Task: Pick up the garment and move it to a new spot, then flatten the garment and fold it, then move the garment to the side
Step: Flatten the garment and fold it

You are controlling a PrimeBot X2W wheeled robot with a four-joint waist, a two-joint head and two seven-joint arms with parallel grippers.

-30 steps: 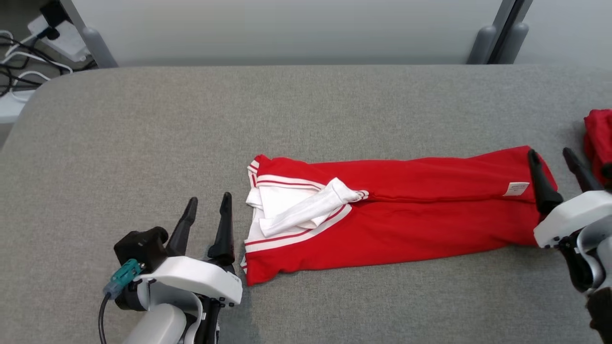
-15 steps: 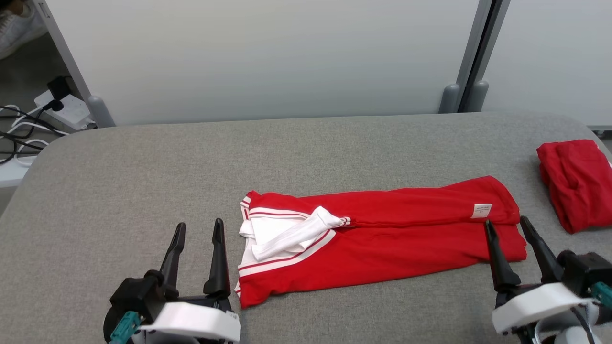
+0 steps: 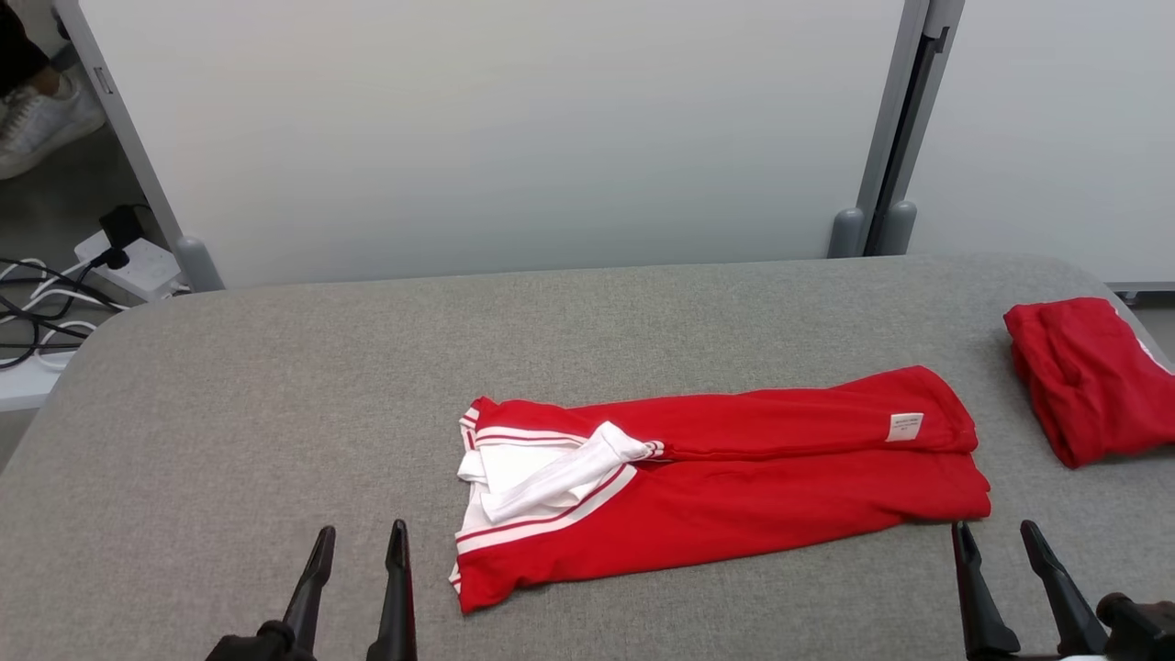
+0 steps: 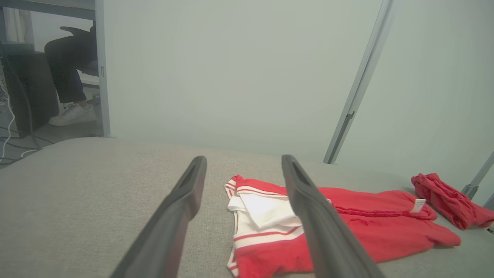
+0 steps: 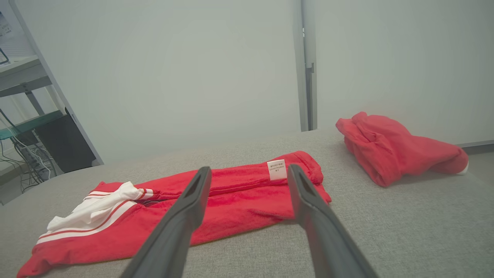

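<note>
The garment [image 3: 734, 487] is a red top with white, red-striped trim, folded into a long band across the middle of the grey table [image 3: 275, 386]. Its white collar end points left and a small white label sits near its right end. From the wrist cameras the garment [image 4: 347, 227] [image 5: 231, 197] lies just beyond the fingertips. My left gripper [image 3: 360, 543] stands open at the bottom edge, left of the collar end, touching nothing. My right gripper [image 3: 993, 534] is open too, just below the garment's right end and clear of it.
A second red garment [image 3: 1079, 376] lies bunched at the table's far right edge. White partition panels stand behind the table. Cables and a power strip [image 3: 128, 262] lie on the floor at the far left, where a person's shoe [image 3: 41, 119] shows.
Both grippers have drawn back toward me from the garment's two ends. The camera has tilted up, so the table sits lower in the picture. The garment itself lies as before.
</note>
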